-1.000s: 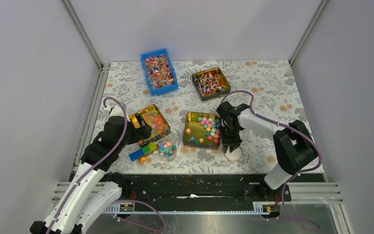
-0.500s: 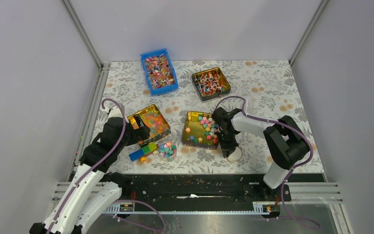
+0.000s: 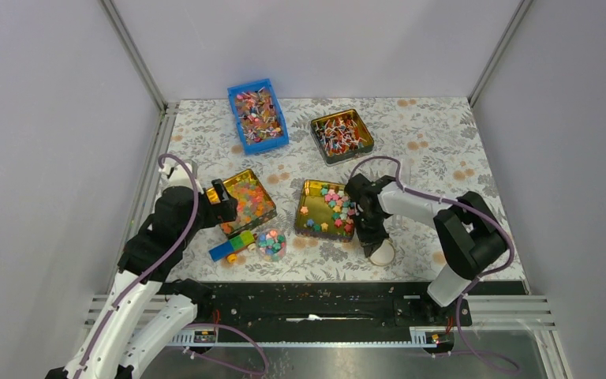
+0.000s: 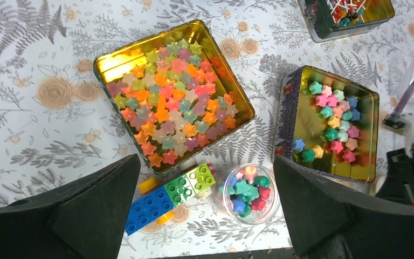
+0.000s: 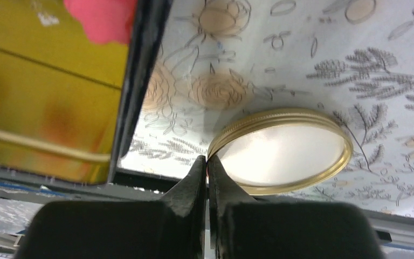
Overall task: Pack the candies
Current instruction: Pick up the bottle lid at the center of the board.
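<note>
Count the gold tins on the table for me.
3. The far tin, back right, holds wrapped candies; the left tin holds translucent stars; the middle tin holds opaque star candies. None appears hidden.

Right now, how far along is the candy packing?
Done: the small jar already holds a heap of star candies. In hand: the right pincer is shut at the rim of the lid on the table; whether it truly grips is unclear. The left pincer hovers open above. Left: the jar stands uncovered, so the lid probably goes on next.
</note>
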